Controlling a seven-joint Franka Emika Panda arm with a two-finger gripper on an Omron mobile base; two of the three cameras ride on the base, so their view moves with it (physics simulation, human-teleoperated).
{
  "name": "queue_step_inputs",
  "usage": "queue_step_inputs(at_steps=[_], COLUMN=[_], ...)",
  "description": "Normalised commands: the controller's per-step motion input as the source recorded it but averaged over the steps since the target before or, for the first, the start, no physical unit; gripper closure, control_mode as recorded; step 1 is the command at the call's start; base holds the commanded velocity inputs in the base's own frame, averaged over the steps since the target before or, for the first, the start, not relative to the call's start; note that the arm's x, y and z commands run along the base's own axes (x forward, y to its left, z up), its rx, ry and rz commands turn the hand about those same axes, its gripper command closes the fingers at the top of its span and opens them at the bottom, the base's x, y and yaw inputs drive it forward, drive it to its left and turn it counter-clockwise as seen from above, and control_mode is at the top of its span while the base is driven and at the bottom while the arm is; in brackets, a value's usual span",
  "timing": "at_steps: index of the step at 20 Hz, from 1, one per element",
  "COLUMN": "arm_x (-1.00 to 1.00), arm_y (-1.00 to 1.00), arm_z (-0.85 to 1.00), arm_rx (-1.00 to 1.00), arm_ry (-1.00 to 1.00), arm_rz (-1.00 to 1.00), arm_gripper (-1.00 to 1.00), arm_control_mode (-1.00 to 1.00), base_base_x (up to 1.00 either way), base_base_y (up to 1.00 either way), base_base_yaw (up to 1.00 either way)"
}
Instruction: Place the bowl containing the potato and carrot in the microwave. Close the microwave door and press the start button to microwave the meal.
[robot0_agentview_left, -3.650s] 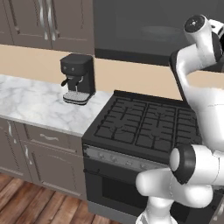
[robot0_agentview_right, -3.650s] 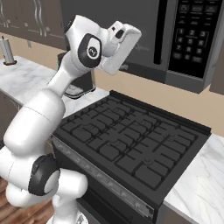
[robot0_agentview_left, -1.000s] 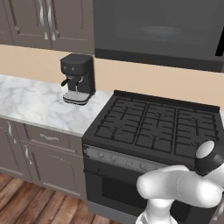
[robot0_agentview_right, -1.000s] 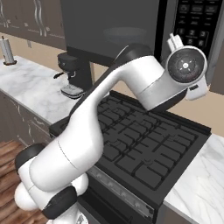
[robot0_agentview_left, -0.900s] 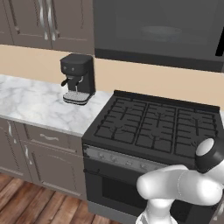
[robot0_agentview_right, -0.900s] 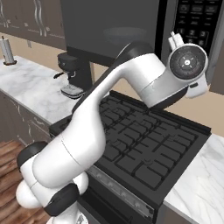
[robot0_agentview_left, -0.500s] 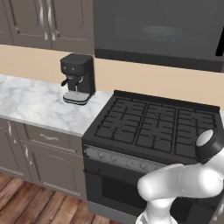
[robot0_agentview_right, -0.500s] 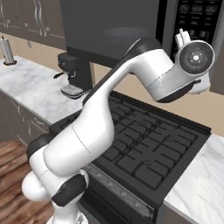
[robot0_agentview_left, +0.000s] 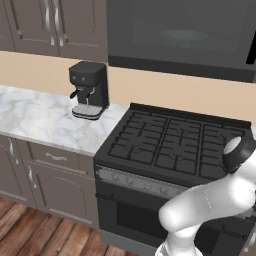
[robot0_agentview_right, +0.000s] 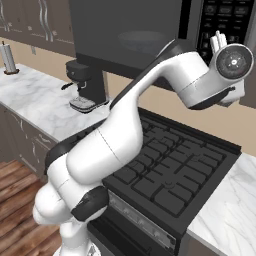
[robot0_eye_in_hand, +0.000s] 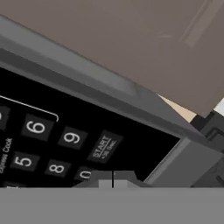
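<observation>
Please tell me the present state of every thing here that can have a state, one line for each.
microwave door: closed.
bowl: inside the microwave, dimly seen through the glass.
gripper: shut, fingertips just below the start button.
coffee machine: upright on the counter.

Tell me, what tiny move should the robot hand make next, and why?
Probably nudge the shut gripper forward onto the START button. The microwave door looks closed with the bowl dimly visible behind the glass, and the hand view shows the keypad close, START just beyond the fingertips.
</observation>
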Motion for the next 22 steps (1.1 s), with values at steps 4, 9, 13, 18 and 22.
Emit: queue_step_inputs(at_steps=[4,9,13,18,22], arm_x=[0.32,0.39,0.43,0.36,0.34], arm_y=[-0.29,-0.16,0.06,0.53,0.85], arm_z=[0.0,-0.1,-0.6,-0.75,-0.63], arm_rx=[0.06,0.02,-0.01,-0.08,-0.13], arm_ry=[0.0,-0.01,-0.2,-0.31,-0.25], arm_rz=[0.0,0.0,-0.03,-0.21,-0.31], arm_gripper=[1.0,1.0,1.0,1.0,1.0], arm_control_mode=[-1.0,-1.0,-1.0,-1.0,-1.0], base_base_x=[0.0,0.0,0.0,0.0,0.0], base_base_y=[0.0,0.0,0.0,0.0,0.0], base_base_yaw=[0.0,0.0,0.0,0.0,0.0])
